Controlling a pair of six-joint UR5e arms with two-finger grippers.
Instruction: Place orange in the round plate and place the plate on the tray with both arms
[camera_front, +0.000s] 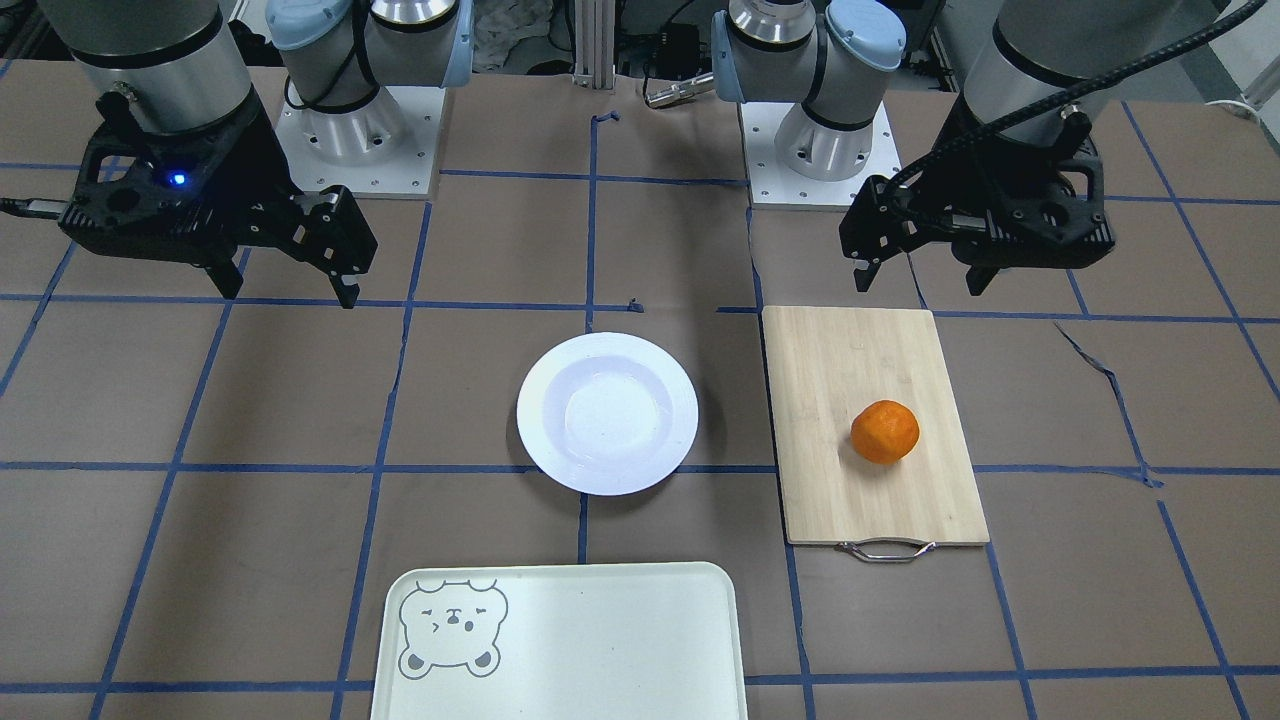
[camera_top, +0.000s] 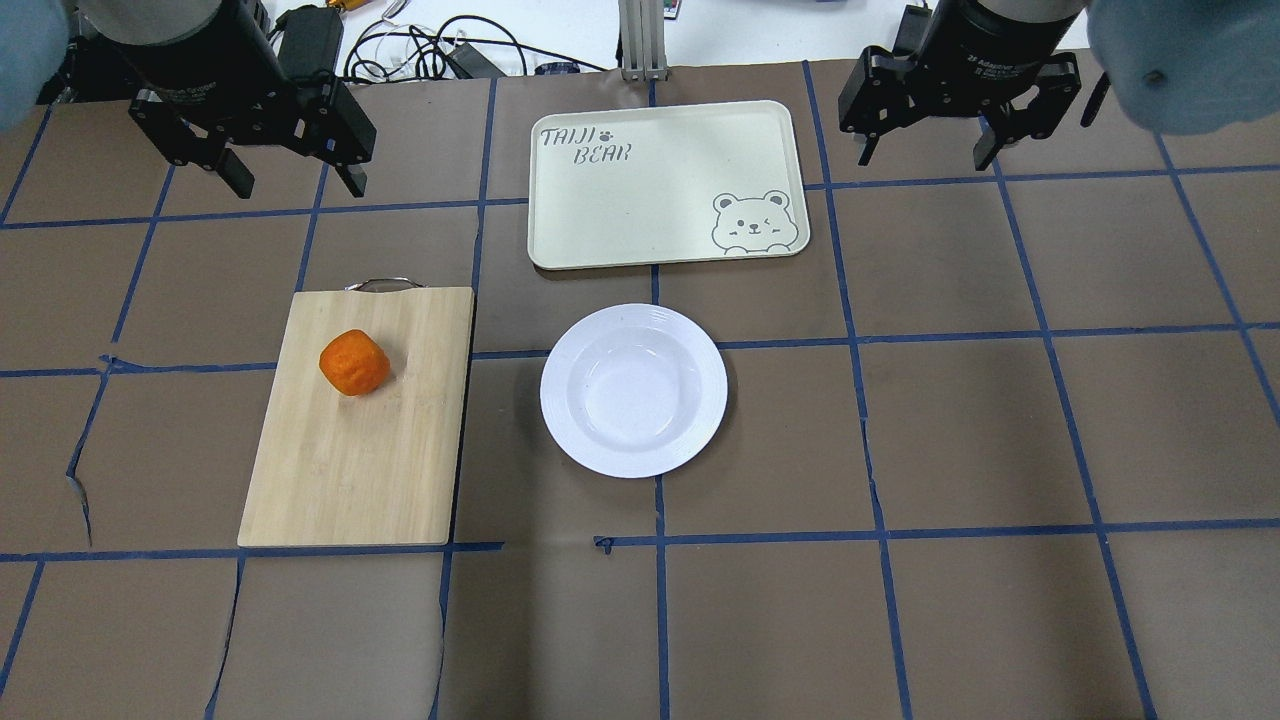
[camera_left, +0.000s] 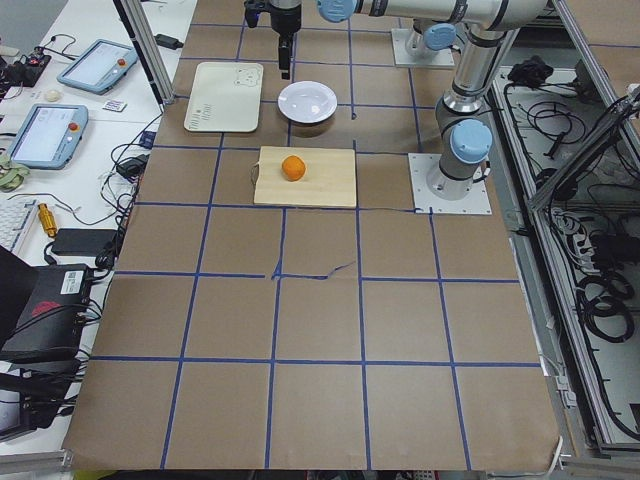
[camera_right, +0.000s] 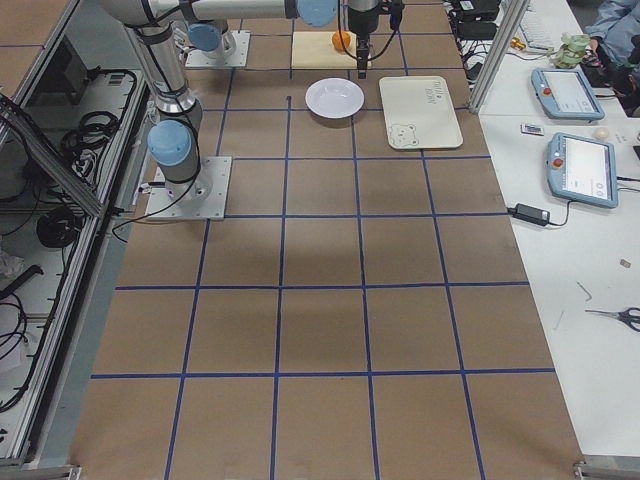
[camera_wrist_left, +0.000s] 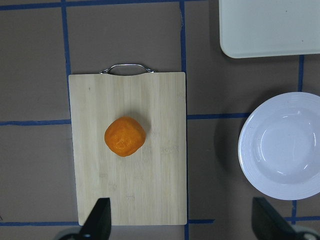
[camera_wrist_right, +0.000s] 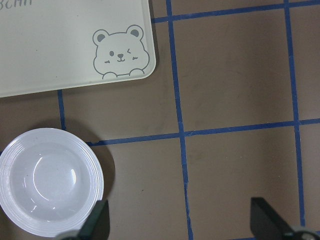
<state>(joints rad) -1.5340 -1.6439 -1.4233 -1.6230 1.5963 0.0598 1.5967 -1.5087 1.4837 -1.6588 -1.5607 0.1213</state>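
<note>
The orange (camera_top: 354, 362) lies on a wooden cutting board (camera_top: 360, 450), left of the empty white round plate (camera_top: 633, 390) at the table's middle. Beyond the plate sits the cream tray (camera_top: 660, 185) with its bear face, nothing on it. My left gripper (camera_top: 297, 185) hovers open over the board, well above the orange (camera_wrist_left: 125, 136). Open as well, my right gripper (camera_top: 925, 158) hangs beside the tray's right end, with the plate (camera_wrist_right: 50, 187) and tray (camera_wrist_right: 60, 45) below to its left. Neither holds anything.
The board's metal handle (camera_top: 382, 284) points toward the far edge. Both arm bases (camera_front: 355, 130) (camera_front: 815, 140) stand on the robot's side of the table. Cables (camera_top: 430, 50) lie past the far edge. Brown paper with blue tape lines covers the table.
</note>
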